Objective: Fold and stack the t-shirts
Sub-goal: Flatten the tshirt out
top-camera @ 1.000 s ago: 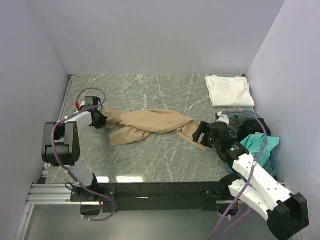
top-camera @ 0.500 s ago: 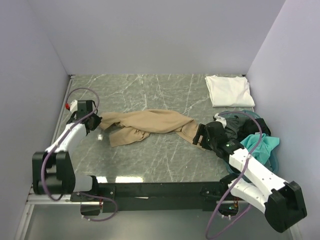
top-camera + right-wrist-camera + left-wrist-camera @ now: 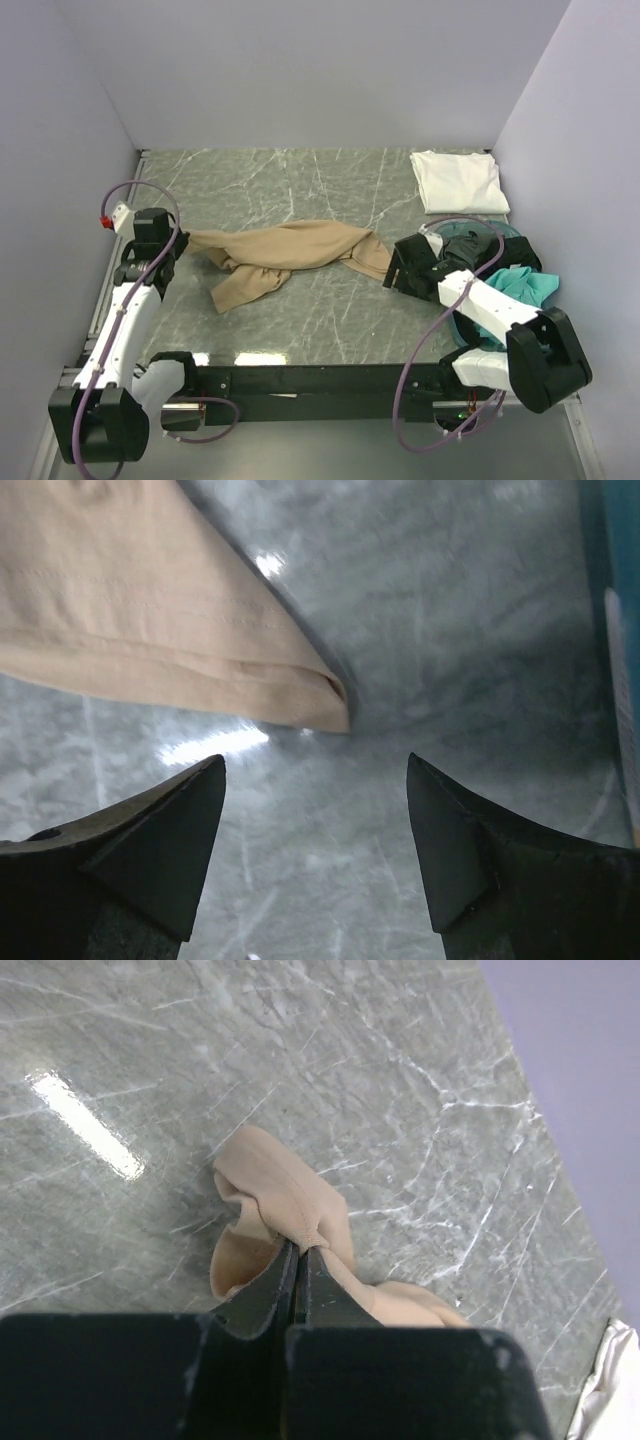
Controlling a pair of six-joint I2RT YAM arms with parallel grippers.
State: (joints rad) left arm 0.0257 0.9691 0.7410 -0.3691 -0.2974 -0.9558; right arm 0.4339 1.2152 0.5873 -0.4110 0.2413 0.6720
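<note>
The tan t-shirt (image 3: 290,245) lies crumpled and stretched across the middle of the table. My left gripper (image 3: 172,240) is shut on its left end; in the left wrist view the cloth (image 3: 280,1190) is pinched between the closed fingers (image 3: 300,1245). My right gripper (image 3: 393,268) is open and empty, low over the table just right of the shirt's right corner (image 3: 130,610), with the tips (image 3: 315,760) apart from the cloth. A folded white t-shirt (image 3: 458,180) lies at the far right. The dark grey t-shirt (image 3: 480,250) and teal t-shirt (image 3: 520,288) sit bunched in the basket.
The shallow teal basket (image 3: 548,322) stands at the right edge beside my right arm; its wall shows in the right wrist view (image 3: 620,540). Grey walls close in the table at the left, back and right. The white shirt's corner shows in the left wrist view (image 3: 615,1380).
My left arm has swung out to the left, dragging the tan shirt's end leftward. The shirt's right end slid left, away from my right gripper, which has turned and come down.
</note>
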